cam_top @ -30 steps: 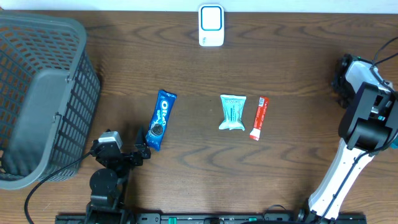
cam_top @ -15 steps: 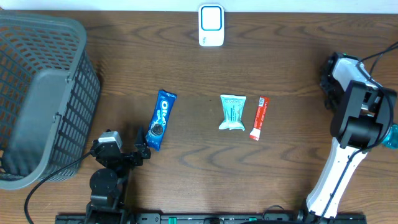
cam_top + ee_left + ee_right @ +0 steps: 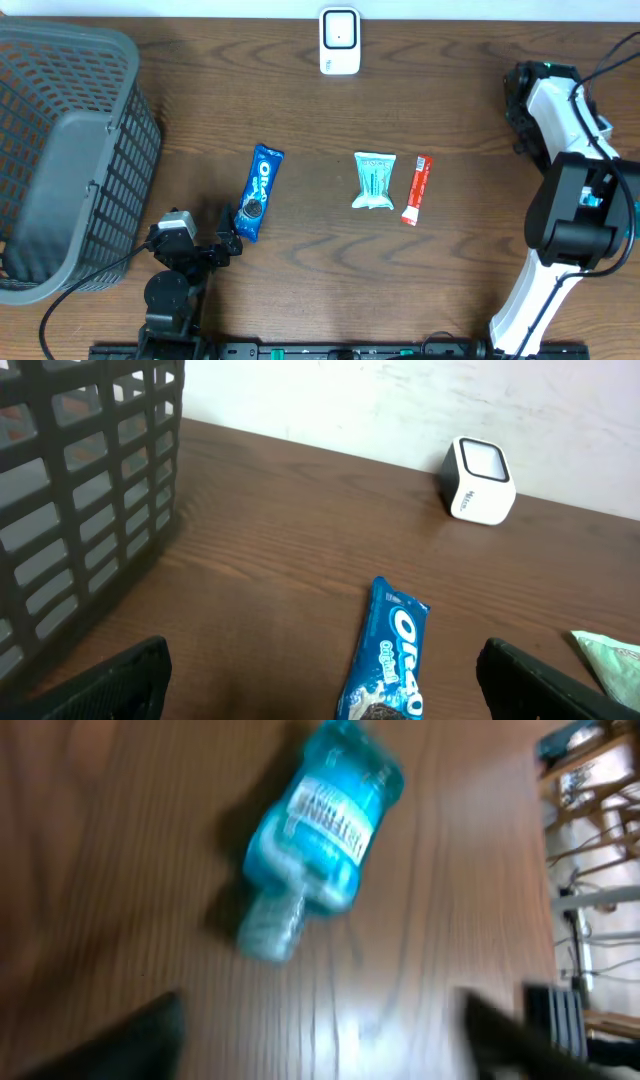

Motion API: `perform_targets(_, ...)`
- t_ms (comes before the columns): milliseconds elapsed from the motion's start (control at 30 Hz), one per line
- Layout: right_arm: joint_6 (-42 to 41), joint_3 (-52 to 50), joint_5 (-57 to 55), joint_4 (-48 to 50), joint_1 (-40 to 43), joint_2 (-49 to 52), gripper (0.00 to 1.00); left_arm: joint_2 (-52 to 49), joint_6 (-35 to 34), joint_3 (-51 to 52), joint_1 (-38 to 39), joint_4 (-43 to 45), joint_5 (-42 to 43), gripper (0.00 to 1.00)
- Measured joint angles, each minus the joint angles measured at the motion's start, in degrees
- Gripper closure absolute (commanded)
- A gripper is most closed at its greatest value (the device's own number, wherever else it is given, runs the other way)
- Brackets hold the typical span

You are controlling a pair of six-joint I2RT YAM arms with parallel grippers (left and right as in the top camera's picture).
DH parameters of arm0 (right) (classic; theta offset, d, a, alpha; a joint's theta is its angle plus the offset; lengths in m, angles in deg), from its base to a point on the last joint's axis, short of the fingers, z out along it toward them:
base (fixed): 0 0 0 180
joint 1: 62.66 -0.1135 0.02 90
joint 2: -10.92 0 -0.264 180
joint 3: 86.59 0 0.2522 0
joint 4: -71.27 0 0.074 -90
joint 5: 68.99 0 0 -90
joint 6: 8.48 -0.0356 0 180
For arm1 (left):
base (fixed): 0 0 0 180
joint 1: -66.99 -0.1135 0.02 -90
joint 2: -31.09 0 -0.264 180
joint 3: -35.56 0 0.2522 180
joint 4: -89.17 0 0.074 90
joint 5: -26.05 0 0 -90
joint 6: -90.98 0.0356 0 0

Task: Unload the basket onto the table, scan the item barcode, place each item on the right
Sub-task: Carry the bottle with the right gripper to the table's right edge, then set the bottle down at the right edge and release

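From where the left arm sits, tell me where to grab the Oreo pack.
Come from above and pinch the Oreo pack across its narrow width near the middle: it lies flat, long and slim, its near end just ahead of the open left gripper.

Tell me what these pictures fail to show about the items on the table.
Bottle, right wrist view: motion blur smears its label, though it still reads Listerine.
Oreo pack, left wrist view: lower end cut off by the bottom edge; no barcode shows.
Green pouch, left wrist view: mostly cut off by the right edge.
Red sachet, overhead view: print too small to read.
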Motion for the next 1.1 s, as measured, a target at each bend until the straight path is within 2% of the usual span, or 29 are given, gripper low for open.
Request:
perform_targets(67,2.16,-0.44,2.95,-0.17,-1.05,0.07,0.94,0.0,-0.02,0.0,0.0,0.0,0.0,0.02)
perform_targets(100,2.64,-0.9,4.0,-0.2,-1.53,0.09,0.99,0.0,-0.02,0.0,0.0,0.0,0.02,0.02)
perform_targets(467,5.75,-16.39,5.7,4.04,-1.55,0.13,0.99,0.0,0.0,0.0,0.0,0.0,0.0,0.02)
perform_targets(600,7.34,-22.29,1.29,10.78,0.13,0.15,0.99,0.0,-0.02,0.0,0.0,0.0,0.02,0.02)
perform_targets(700,11.23,-25.57,-2.21,19.28,2.16,0.17,0.99,0.0,0.0,0.0,0.0,0.02,0.02,0.02)
perform_targets(933,26.53,-26.97,-8.7,38.27,10.25,0.2,0.99,0.0,-0.02,0.0,0.0,0.0,0.0,0.02)
perform_targets(1100,33.66,-25.35,-8.0,40.02,15.67,0.2,0.99,0.0,0.0,0.0,0.0,0.02,0.02,0.02)
